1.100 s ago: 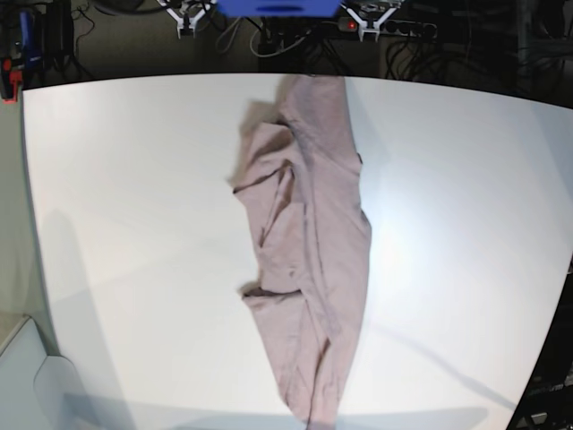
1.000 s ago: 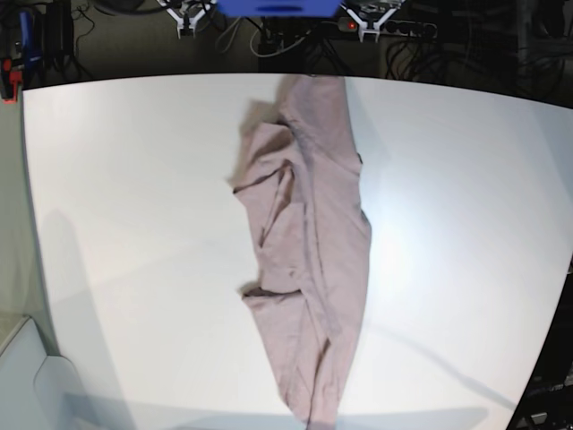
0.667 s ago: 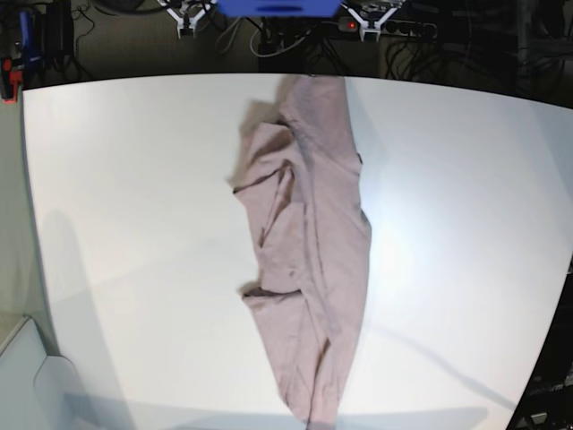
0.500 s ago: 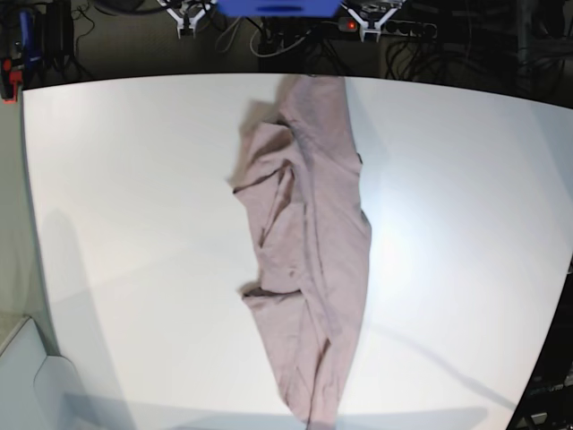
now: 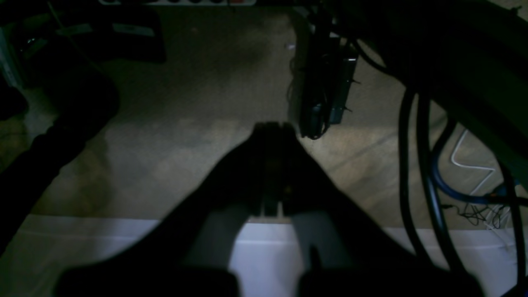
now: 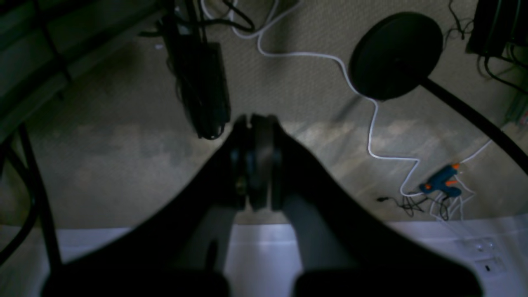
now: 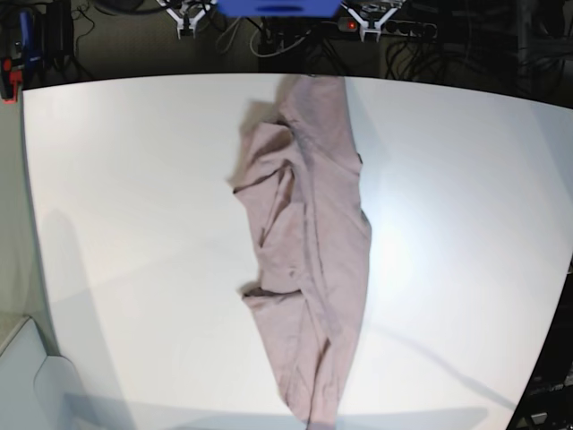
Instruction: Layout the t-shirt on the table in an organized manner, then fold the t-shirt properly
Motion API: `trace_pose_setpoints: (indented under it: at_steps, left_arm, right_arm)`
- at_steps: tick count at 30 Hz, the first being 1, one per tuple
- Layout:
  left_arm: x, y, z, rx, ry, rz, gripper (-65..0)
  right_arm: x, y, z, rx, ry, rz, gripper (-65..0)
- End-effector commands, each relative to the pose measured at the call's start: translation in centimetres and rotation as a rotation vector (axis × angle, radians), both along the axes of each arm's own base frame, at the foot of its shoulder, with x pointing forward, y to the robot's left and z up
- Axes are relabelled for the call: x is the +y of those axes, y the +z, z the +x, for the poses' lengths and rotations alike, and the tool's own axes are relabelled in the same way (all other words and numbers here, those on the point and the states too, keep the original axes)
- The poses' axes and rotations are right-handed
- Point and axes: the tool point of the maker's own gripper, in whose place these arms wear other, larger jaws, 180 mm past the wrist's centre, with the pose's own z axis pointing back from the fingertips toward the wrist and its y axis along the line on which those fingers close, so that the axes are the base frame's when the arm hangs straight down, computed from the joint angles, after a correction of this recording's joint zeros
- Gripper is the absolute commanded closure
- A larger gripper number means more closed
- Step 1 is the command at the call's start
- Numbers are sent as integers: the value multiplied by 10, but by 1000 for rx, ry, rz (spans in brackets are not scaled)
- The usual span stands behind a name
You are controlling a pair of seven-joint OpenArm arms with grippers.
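Observation:
The dusty-pink t-shirt (image 7: 309, 242) lies bunched in a long, wrinkled strip down the middle of the white table (image 7: 134, 197), from the far edge to the near edge. Neither wrist view shows the shirt. My left gripper (image 5: 272, 132) is shut with nothing in it, hanging past the table's edge (image 5: 103, 247) above the floor. My right gripper (image 6: 255, 123) is likewise shut and holds nothing, with the floor below it. In the base view no gripper reaches over the table.
A blue base (image 7: 277, 7) and a power strip (image 7: 403, 27) sit beyond the far edge. On the floor are cables, a black box (image 5: 326, 90), a round black stand foot (image 6: 396, 53) and a blue-orange tool (image 6: 441, 185).

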Motion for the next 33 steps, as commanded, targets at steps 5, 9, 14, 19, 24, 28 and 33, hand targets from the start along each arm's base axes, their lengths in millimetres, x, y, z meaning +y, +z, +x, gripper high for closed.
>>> trace_pose_setpoints:
  at_steps: [5, 9, 14, 19, 24, 28, 33]
  left_arm:
    - [12, 9, 0, -75, 1, 21, 0]
    - [20, 26, -6, -150, -12, 24, 0]
    - [38, 66, -2, -276, -56, 39, 0]
    - [43, 124, 16, -429, -110, 33, 0]
    - [33, 183, 40, -575, -143, 4, 0]
    - [45, 229, 61, -684, -111, 43, 0]
    - [51, 277, 82, -795, -104, 72, 0]
  right_arm:
    - [-13, 6, -4, -46, 4, -10, 0]
    - [-32, 24, -7, -133, 28, -39, 0]
    - [-46, 67, 0, -277, 73, -60, 0]
    - [-23, 118, 9, -399, 122, 84, 0]
    - [-27, 175, 28, -496, 103, 126, 0]
    - [-30, 224, 54, -586, 123, 148, 0]
    - [-34, 288, 85, -721, 162, 114, 0]
